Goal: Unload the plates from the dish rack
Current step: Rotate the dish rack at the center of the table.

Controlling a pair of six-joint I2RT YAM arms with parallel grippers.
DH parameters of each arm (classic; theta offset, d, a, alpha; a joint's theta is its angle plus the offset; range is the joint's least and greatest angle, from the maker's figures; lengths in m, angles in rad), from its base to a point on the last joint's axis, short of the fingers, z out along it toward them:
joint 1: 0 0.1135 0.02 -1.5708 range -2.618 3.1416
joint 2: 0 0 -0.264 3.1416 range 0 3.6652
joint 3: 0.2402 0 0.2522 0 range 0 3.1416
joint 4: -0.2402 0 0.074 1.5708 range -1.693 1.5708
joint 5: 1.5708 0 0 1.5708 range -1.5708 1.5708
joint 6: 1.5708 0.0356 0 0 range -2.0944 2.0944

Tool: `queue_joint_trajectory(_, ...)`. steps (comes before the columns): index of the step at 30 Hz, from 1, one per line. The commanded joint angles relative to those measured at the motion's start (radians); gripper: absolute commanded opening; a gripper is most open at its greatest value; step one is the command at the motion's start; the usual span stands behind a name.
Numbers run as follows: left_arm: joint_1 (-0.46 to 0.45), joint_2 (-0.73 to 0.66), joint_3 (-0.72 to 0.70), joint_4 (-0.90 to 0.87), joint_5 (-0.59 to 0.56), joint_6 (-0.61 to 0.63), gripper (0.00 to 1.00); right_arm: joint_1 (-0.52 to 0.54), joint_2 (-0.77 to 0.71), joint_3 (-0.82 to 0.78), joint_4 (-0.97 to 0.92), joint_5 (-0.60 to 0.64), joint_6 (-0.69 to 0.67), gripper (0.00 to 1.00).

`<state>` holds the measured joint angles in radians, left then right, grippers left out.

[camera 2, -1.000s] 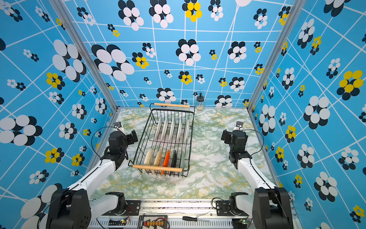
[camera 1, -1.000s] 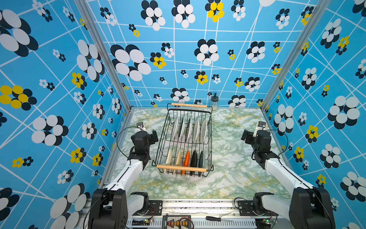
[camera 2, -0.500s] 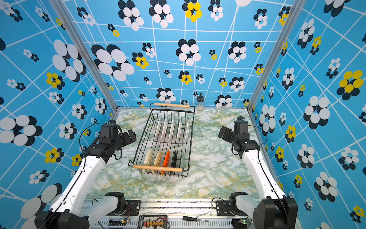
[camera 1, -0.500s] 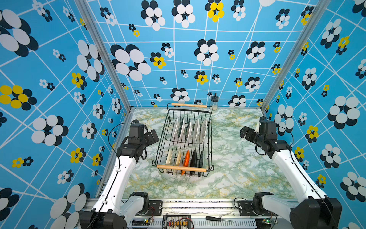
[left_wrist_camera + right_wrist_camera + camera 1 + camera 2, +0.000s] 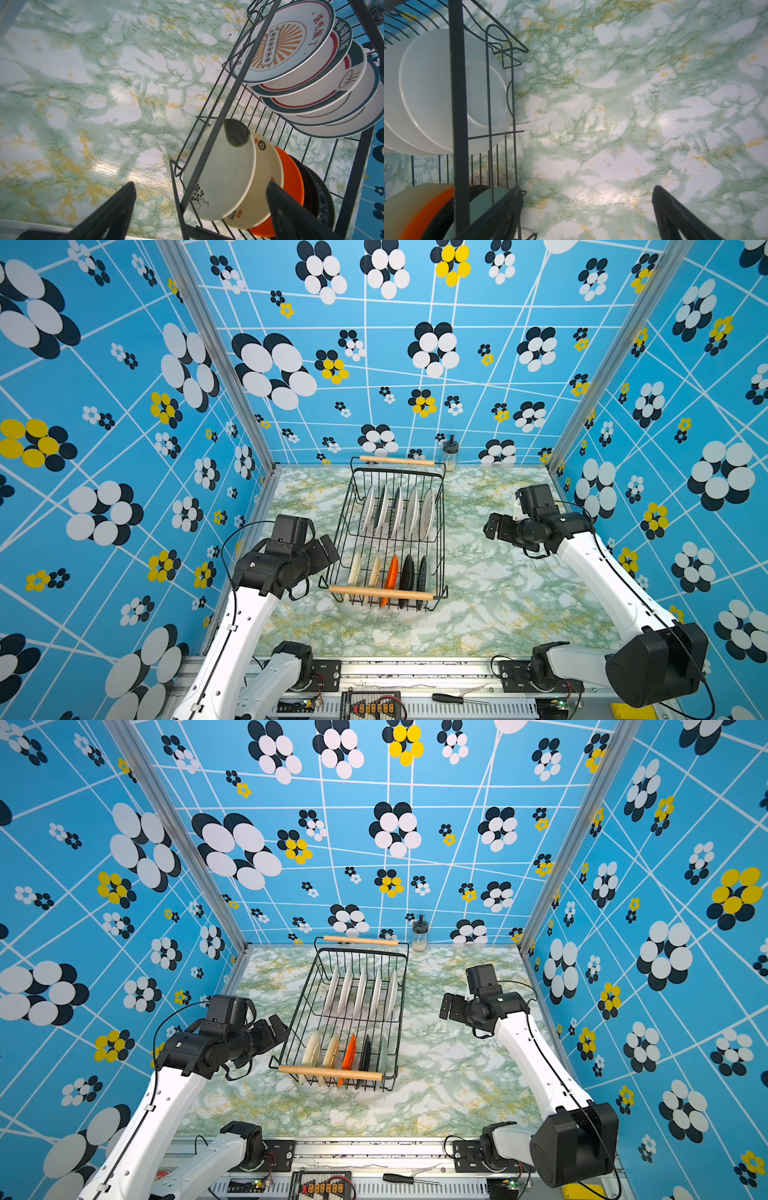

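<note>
The black wire dish rack (image 5: 380,593) (image 5: 330,1073) stands mid-table, with wooden bar handles at its near and far ends. The plates stand on edge in two rows. Several larger white ones (image 5: 397,512) fill the far row. The near row (image 5: 388,574) holds cream, orange and dark ones. My left gripper (image 5: 328,549) (image 5: 200,184) hovers open just left of the rack, by the cream plate (image 5: 224,170). My right gripper (image 5: 492,526) (image 5: 586,188) is open over bare table, a little right of the rack (image 5: 458,124). Neither holds anything.
A small glass jar (image 5: 449,454) stands by the back wall, right of the rack's far handle. Blue flowered walls close in three sides. A screwdriver (image 5: 451,698) lies on the front rail. The marble tabletop (image 5: 498,593) lies bare on both sides of the rack.
Both arms have risen and reached in toward the rack's sides, the left one close to its left wall. Both grippers stay open.
</note>
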<state>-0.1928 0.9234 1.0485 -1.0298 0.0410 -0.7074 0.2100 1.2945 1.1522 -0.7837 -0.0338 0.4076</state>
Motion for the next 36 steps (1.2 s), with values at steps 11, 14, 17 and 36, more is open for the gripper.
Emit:
queue_joint_trajectory(11, -0.040, 0.114, -0.040, -0.034, -0.012, -0.001, 0.93, 0.065, 0.086, 0.059, -0.057, 0.051, -0.061, 0.99)
queue_joint_trajectory(14, -0.031, 0.144, -0.046, -0.033, -0.037, 0.010, 0.93, 0.065, 0.104, 0.062, -0.055, 0.052, -0.062, 0.99)
queue_joint_trajectory(17, -0.002, 0.154, -0.064, -0.014, -0.034, 0.014, 0.93, 0.066, 0.116, 0.066, -0.048, 0.051, -0.062, 0.99)
queue_joint_trajectory(36, 0.121, 0.375, -0.030, 0.060, -0.028, 0.115, 0.88, 0.072, 0.211, 0.138, -0.037, 0.091, -0.091, 0.99)
